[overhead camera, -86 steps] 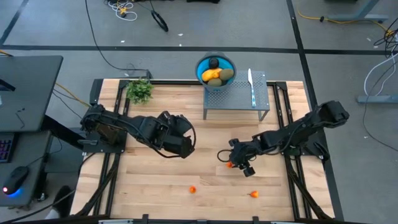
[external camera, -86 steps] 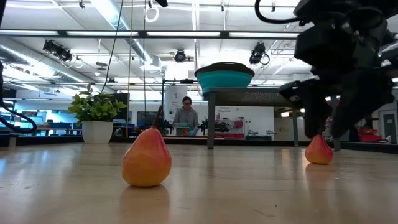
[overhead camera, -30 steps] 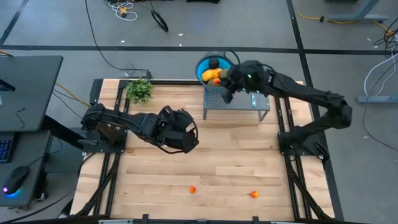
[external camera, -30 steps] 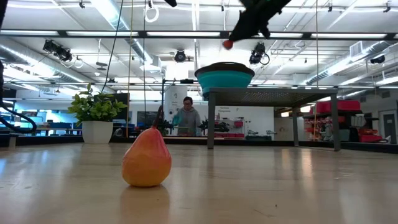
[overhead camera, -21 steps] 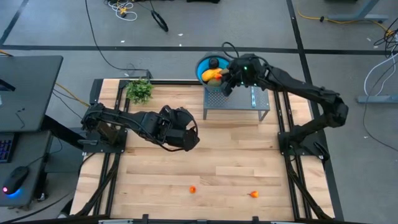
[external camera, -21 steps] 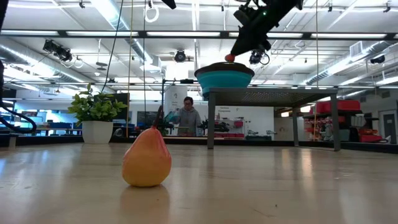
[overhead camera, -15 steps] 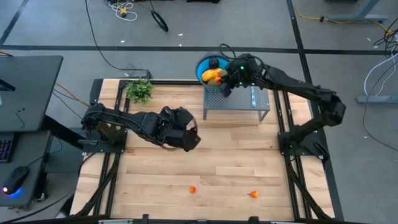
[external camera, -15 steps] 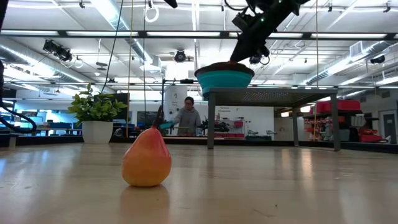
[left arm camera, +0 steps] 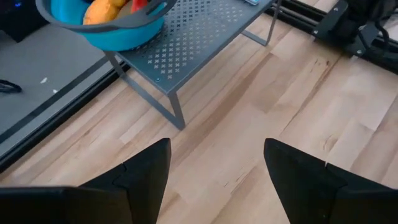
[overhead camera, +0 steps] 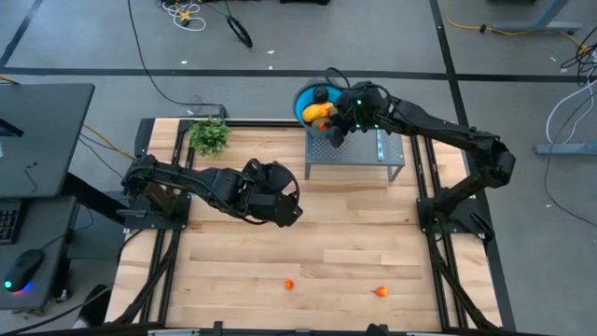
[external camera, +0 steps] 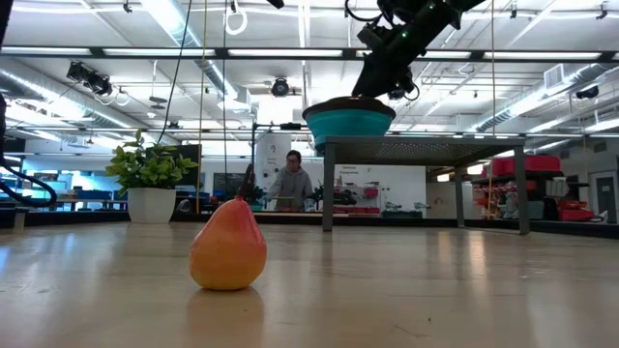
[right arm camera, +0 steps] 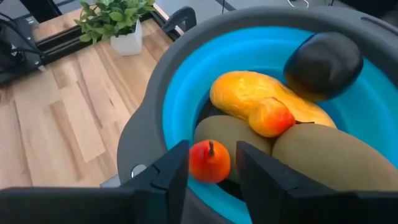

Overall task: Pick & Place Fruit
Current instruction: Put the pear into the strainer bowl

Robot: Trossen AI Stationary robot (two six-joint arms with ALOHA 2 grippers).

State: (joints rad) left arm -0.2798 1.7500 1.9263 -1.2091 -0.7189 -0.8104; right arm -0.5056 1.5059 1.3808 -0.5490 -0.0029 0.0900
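Bowl (right arm camera: 149, 124): fruit (right arm camera: 209, 161) between right claw (right arm camera: 211, 171) fingers.

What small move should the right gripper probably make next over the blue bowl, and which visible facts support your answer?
Probably finish opening and lift clear. The right gripper is over the blue bowl, the small red-orange fruit sits between its fingers just above the brown-green ovals, so it seems mid-release. Two small orange fruits remain on the table.
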